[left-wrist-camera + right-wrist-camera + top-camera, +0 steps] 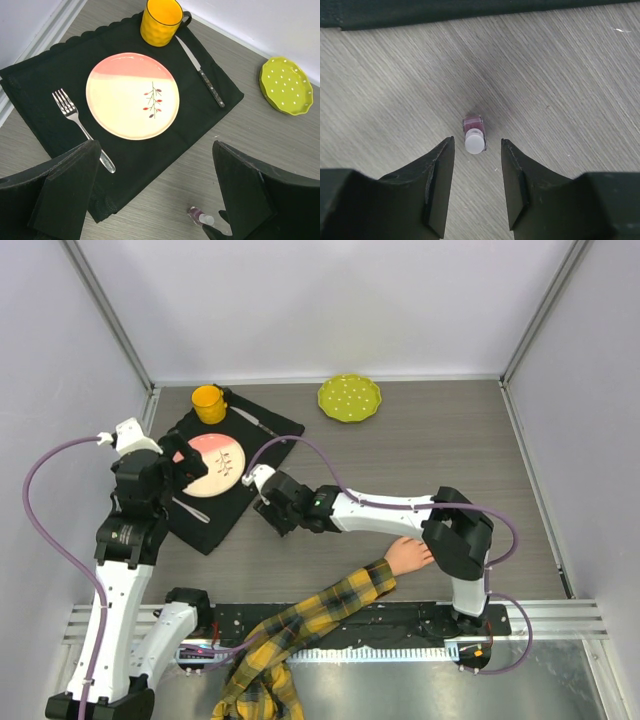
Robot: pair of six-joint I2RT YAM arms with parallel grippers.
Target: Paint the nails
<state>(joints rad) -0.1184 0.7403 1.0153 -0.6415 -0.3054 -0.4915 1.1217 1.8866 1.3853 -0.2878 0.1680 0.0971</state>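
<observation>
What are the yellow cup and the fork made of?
The yellow cup looks like glazed ceramic: it has shiny, dimpled sides and a dark rim. The fork looks like polished metal: it is silvery with bright reflections. Looks alone cannot make either certain.

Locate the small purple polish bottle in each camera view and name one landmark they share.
Top external: not visible; the right gripper covers that spot, just off the placemat's edge.
Left wrist: the polish bottle lies near the bottom edge, right of centre, on the bare table.
Right wrist: centre of the picture, just beyond the fingertips.
Shared landmark: the black placemat.
</observation>
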